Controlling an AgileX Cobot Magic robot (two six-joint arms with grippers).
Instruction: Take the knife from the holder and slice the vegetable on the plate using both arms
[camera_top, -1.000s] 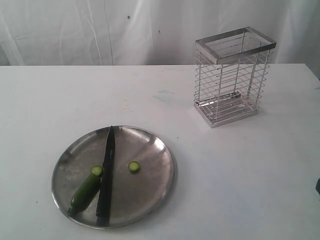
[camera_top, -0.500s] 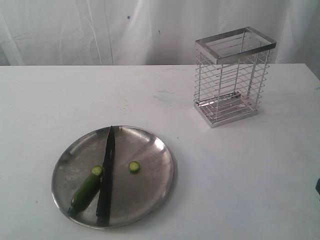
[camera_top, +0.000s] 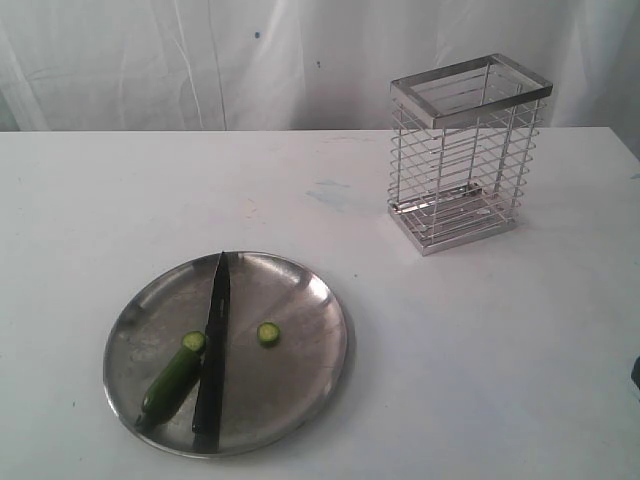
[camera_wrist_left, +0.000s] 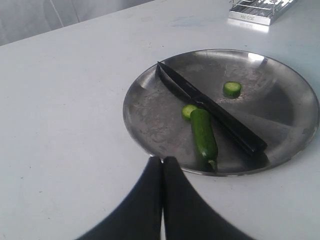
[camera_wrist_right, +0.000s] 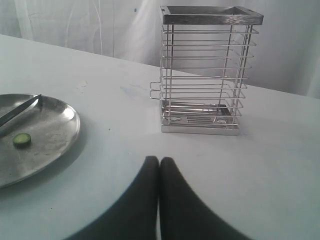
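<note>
"While we're on the exterior view, where is the knife?"

"Flat on the stainless steel plate, tip toward the far rim and handle at the near rim. The green vegetable lies just left of the handle, its cut end toward the plate's middle with one round slice against it. A second slice sits apart, right of the blade. The wire holder stands upright on the white table, well apart at the far right."

"And the left wrist view?"

"The left gripper has its black fingers pressed together, grasping nothing, over bare table near the plate's rim. Knife, vegetable and both slices show on the plate beyond. Of the holder, only the base is in view."

"Right wrist view?"

"The right gripper is clenched too, with nothing in it, over the table short of both plate and holder. The holder stands upright ahead, and one slice and the knife's tip show on the plate off to one side."
</note>
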